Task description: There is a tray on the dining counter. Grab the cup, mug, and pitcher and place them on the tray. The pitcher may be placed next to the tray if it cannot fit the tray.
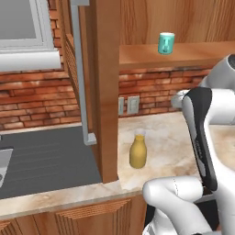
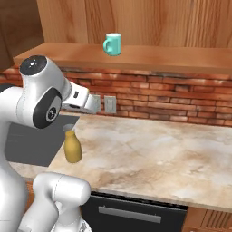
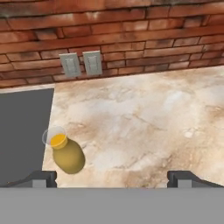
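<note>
Mustard-yellow pitcher [image 3: 67,155] upright on the marble worktop [image 3: 144,127], by the dark sink drainboard's [image 3: 22,131] edge.
It stands below the claw [image 3: 112,178], off to its left fingertip's side; claw fingers spread wide apart, holding nothing. Teal mug [image 2: 112,44] sits on the wooden shelf [image 2: 149,56] above.

A beige marble kitchen counter [image 2: 158,154] runs below a red brick wall [image 2: 181,97] bearing two grey outlets [image 3: 81,64]; a dark grey sink counter [image 1: 46,158] adjoins it, a wooden shelf [image 2: 158,56] above.
</note>
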Tool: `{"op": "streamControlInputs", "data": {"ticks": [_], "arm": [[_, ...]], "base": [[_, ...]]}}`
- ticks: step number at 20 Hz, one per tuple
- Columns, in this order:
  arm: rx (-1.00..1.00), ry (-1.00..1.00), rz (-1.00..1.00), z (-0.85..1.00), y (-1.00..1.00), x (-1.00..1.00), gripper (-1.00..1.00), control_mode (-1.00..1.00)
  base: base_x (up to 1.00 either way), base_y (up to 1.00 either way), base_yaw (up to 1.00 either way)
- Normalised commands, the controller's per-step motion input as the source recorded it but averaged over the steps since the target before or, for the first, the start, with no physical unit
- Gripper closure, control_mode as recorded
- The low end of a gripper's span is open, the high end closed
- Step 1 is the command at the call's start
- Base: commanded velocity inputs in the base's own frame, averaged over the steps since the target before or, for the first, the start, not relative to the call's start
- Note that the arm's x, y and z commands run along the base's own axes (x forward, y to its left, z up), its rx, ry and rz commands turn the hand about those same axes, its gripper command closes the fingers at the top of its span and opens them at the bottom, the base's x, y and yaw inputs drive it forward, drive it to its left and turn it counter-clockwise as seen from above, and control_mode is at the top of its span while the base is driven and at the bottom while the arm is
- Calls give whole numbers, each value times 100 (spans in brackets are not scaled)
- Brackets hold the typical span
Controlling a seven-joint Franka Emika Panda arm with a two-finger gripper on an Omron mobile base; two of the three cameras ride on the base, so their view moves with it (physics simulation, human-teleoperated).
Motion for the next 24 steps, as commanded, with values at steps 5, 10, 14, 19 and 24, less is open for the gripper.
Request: {"op": "streamControlInputs", "data": {"ticks": [5,10,14,19,24], "arm": [[0,-9,0,55,17,0,-100,-100],[-3,-5,-3,38,8,0,-100,-100],[-1,0,-3,57,8,0,-100,-100],[-1,-5,0,42,0,0,-100,-100],[0,-7,0,27,0,1,-100,-100]], "base": [[0,0,0],[0,0,0],[0,0,0],[0,0,0],[0,0,0]]}}
